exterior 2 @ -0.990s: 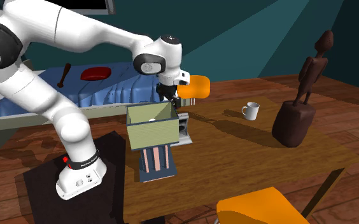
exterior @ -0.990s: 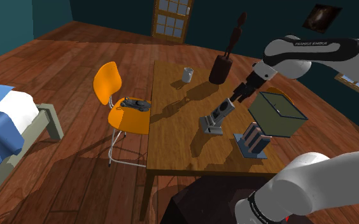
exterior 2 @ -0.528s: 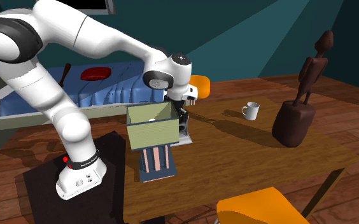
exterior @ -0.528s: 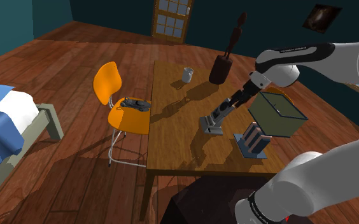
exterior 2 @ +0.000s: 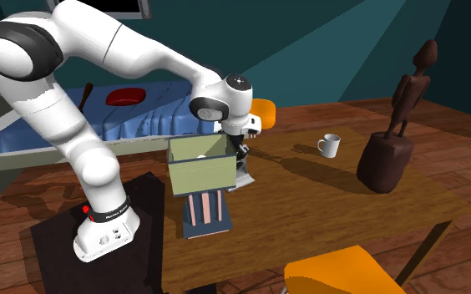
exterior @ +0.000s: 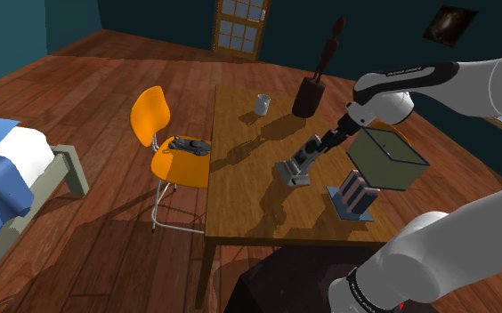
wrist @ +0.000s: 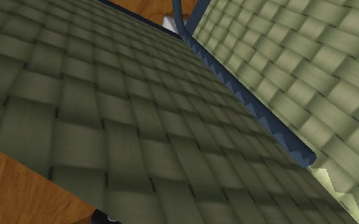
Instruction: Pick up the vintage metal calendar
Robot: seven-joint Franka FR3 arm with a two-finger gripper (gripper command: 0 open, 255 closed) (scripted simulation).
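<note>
The calendar is a small grey metal stand, tilted, near the middle of the wooden table. My black gripper comes down from the shoulder view's right and reaches the calendar's upper end. In the second exterior view the calendar peeks out behind the olive woven lampshade, with the gripper just above it. Whether the calendar is clasped is hidden. The wrist view looks close along the lampshade's woven wall and its blue rim.
The woven lampshade stands right beside the hand. The lamp's blue, striped base sits under it. A white mug and a dark wooden statue stand at the table's far end. An orange chair is alongside, and a bed is further off.
The arm has lowered and the gripper has come down from above the calendar to its upper end. The calendar has shifted slightly toward the shoulder view's left.
</note>
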